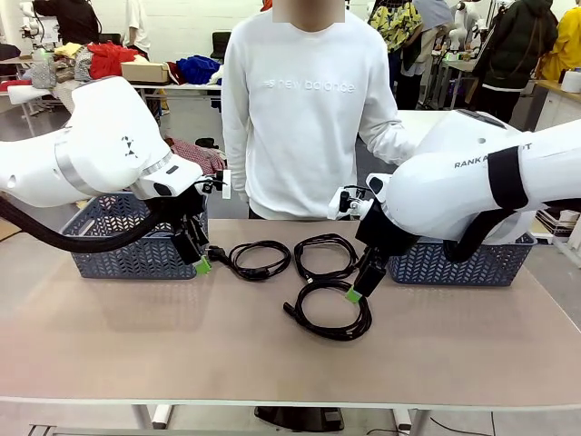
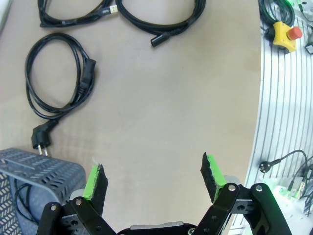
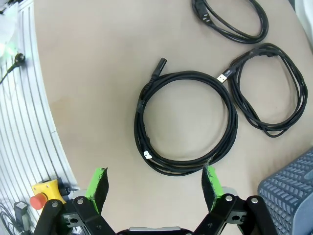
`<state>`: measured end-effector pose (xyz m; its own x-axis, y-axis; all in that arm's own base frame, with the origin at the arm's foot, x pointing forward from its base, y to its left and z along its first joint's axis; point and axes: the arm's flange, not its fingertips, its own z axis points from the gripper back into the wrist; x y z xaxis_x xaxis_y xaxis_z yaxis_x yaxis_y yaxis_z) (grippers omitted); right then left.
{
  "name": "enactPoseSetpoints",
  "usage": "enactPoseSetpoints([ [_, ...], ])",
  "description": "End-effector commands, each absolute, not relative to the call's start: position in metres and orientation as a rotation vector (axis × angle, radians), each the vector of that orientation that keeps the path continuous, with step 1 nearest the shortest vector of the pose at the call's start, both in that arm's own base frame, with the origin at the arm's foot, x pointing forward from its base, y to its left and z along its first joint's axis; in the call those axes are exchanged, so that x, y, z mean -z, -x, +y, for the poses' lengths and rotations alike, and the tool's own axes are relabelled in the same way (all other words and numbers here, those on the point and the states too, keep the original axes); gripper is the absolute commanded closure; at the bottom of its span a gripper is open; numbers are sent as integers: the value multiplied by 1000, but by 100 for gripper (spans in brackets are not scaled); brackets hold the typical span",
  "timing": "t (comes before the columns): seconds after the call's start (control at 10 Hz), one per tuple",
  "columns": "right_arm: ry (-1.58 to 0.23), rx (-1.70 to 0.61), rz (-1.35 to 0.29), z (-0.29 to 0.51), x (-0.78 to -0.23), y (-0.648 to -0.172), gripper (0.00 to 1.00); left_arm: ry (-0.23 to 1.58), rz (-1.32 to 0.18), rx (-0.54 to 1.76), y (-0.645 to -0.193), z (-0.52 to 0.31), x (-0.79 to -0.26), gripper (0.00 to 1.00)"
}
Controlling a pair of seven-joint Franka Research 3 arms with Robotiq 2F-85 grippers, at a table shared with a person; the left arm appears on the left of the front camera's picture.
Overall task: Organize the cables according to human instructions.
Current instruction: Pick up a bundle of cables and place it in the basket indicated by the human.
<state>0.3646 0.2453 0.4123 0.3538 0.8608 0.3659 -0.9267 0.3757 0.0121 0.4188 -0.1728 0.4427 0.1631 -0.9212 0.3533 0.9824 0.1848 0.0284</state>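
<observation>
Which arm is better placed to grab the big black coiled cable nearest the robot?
Probably right. The right arm's open green-padded fingers hang just above that black coiled cable; the left arm's fingers sit off by the grey-blue plastic basket.

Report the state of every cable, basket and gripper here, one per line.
large coil: coiled, on the table, not gripped.
USB cable: coiled, on the table.
power cable: coiled, on the table.
left basket: holds a black cord.
right basket: contents hidden.
left gripper: open, empty, over bare table.
right gripper: open, empty, above the large coil.
</observation>
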Motion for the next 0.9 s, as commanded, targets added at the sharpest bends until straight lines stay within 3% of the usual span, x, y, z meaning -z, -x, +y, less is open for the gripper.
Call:
enactPoseSetpoints([
  [0.0, -234, -1171, -327, 245, -412, -364, 0, 228, -321, 1364, -418, -172, -443, 0],
  [0.8, -110, -1160, -209, 313, -393, -372, 0, 228, -321, 1364, -418, -172, -443, 0],
])
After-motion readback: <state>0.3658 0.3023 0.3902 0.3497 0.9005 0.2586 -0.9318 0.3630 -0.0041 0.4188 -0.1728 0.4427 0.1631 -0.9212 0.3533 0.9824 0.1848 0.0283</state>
